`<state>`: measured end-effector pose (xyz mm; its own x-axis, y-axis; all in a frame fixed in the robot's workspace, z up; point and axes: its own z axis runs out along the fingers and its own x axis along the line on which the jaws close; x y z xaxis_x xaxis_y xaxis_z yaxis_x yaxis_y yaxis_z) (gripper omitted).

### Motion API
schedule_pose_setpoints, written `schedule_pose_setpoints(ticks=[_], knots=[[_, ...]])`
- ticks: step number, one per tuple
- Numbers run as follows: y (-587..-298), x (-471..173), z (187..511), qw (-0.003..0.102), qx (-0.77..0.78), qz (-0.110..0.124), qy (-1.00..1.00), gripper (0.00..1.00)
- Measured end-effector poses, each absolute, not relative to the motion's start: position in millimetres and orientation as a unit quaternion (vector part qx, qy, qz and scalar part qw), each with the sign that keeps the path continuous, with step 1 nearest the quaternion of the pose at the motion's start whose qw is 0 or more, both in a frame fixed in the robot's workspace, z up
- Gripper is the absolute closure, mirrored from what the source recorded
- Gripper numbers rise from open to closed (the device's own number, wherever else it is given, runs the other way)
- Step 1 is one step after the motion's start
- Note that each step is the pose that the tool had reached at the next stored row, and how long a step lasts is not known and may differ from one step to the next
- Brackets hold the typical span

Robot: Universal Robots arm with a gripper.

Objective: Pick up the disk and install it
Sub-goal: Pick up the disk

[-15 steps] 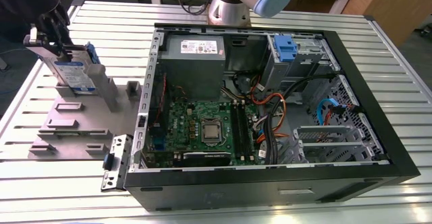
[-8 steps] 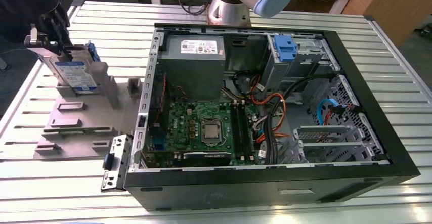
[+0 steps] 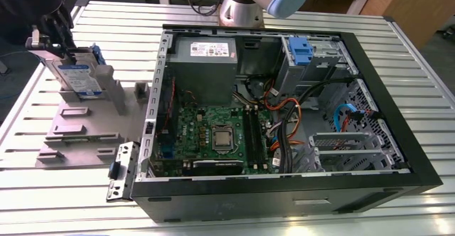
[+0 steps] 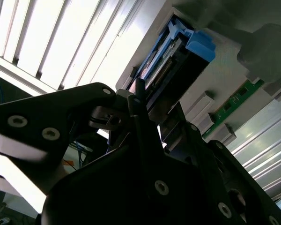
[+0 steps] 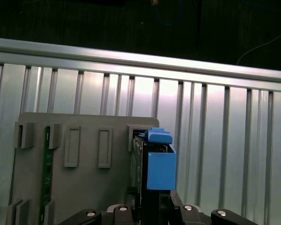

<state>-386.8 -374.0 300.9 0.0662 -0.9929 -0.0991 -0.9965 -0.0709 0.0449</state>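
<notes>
Nearest the lens in both wrist views is the black gripper (image 4: 160,115) (image 5: 152,212), set around the near end of the disk (image 4: 171,65) (image 5: 160,169). Whether it is already pinching the disk or only straddling it, I cannot tell.

In the exterior view the gripper (image 3: 52,43) sits at the upper left of the frame. The disk (image 3: 76,75) is just below it, standing on edge in a grey fixture (image 3: 85,140) on the slatted desk (image 3: 412,49), well apart from the open computer case (image 3: 249,200) at centre.

What could go wrong, as I judge it:
- The disk is seated in a slot, so a pull that is not in line with the slot could make it bind or drag the fixture along.
- The flat metal faces offer little grip, and a hold near one end could let the disk swing or slip.
- Inside the case, loose cables (image 3: 306,95) lie close to the bay with the blue carrier (image 3: 299,49) at the upper right, and they could snag an incoming part.

The disk's labelled broad face is turned toward the exterior camera, with the blue bracket along its edge on the exterior view's right. In the second wrist view its long axis runs straight away from the gripper, with the blue handle at the far end. It looks nearer upright than lying flat, though I am not sure.
</notes>
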Motion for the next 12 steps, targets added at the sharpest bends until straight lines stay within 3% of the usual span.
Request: schedule_pose_setpoints(ticks=[9, 12], knots=[[-374.2, -386.8, 300.8, 0.018, -0.73, 0.052, 0.681, 0.63], [-374.3, -386.8, 300.9, 0.017, -0.73, 0.052, 0.681, 0.5]])
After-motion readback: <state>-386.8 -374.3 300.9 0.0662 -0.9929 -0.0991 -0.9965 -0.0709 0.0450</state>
